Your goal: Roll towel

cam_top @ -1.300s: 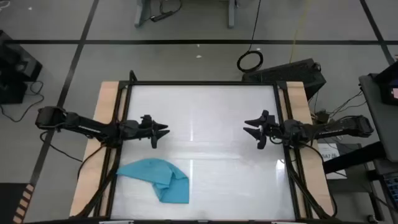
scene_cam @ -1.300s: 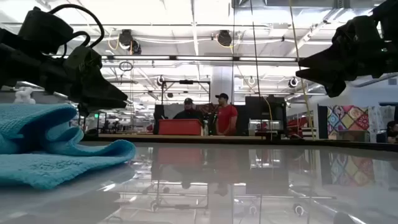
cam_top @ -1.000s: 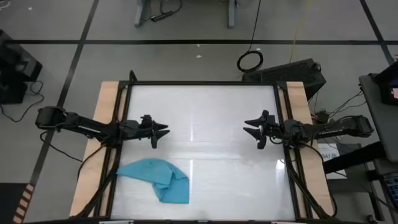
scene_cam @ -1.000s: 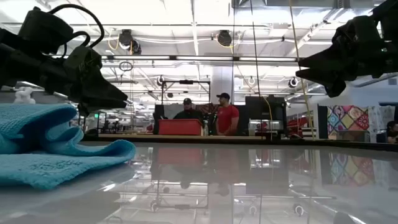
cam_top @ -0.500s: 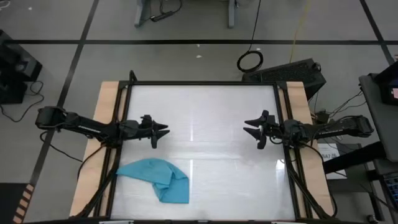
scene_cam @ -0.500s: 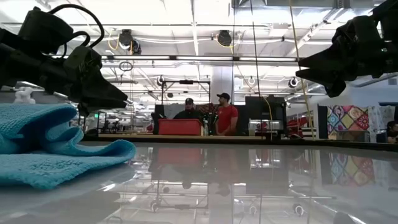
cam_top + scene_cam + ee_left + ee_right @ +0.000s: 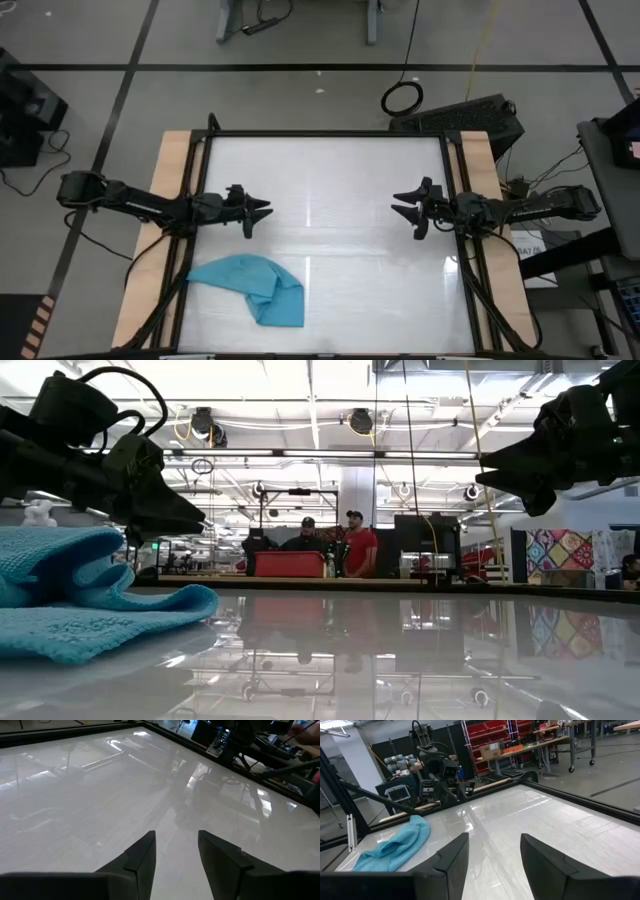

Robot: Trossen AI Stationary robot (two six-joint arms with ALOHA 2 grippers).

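Observation:
The teal-blue towel [image 7: 252,287] lies crumpled and partly folded over on the glossy white table near its front left corner; it also shows in the low view [image 7: 80,600] and the right wrist view [image 7: 395,845]. My left gripper [image 7: 262,209] hovers open above the table's left side, behind the towel and clear of it [image 7: 175,845]. My right gripper [image 7: 398,209] hovers open over the table's right side, far from the towel [image 7: 492,847]. Nothing is between either pair of fingers.
The table [image 7: 330,170] has a dark frame and wooden side strips [image 7: 165,200]. Beyond the far edge, two people [image 7: 335,545] stand behind a red box [image 7: 290,564]. A cable coil [image 7: 402,98] and equipment lie on the floor behind the table.

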